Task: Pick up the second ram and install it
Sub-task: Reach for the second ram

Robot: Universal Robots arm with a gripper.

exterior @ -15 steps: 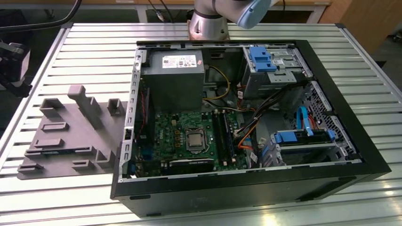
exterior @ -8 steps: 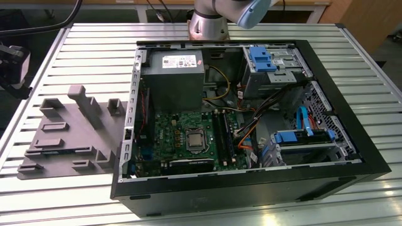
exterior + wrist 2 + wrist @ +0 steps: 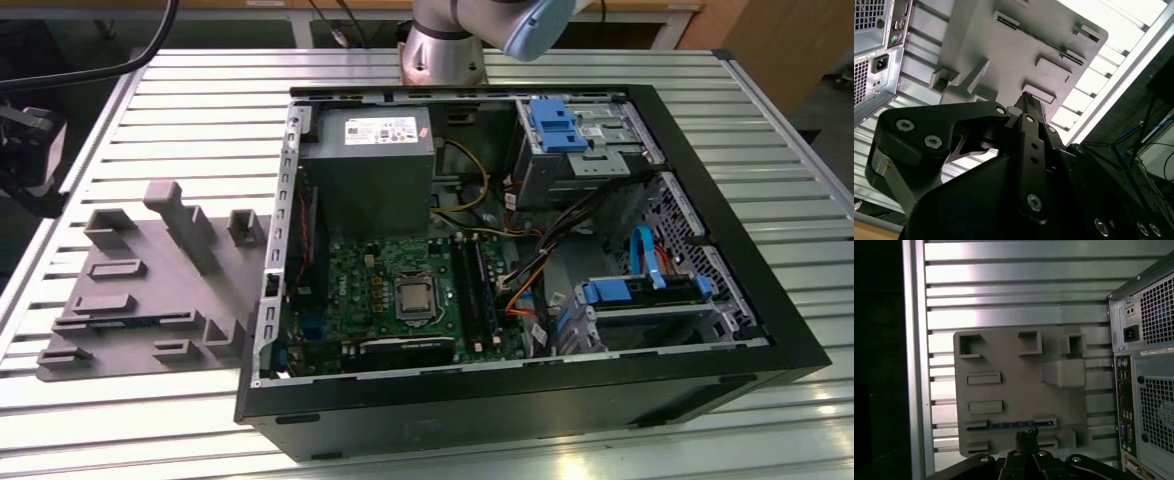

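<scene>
My tool [image 3: 1026,436] closed, empty, near second ram [image 3: 1009,425] edge-up in fixture [image 3: 1004,360]; likely light, stiff, fragile, so I'd pinch flat faces mid-length

Brightly lit slatted metal table [image 3: 200,110]

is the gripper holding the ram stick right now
No, in the first wrist view the second ram sits in a slot of the grey fixture, and the gripper holds nothing.

Exterior view high, oblique; both wrist views share fixture plate [image 3: 1009,390].
</scene>
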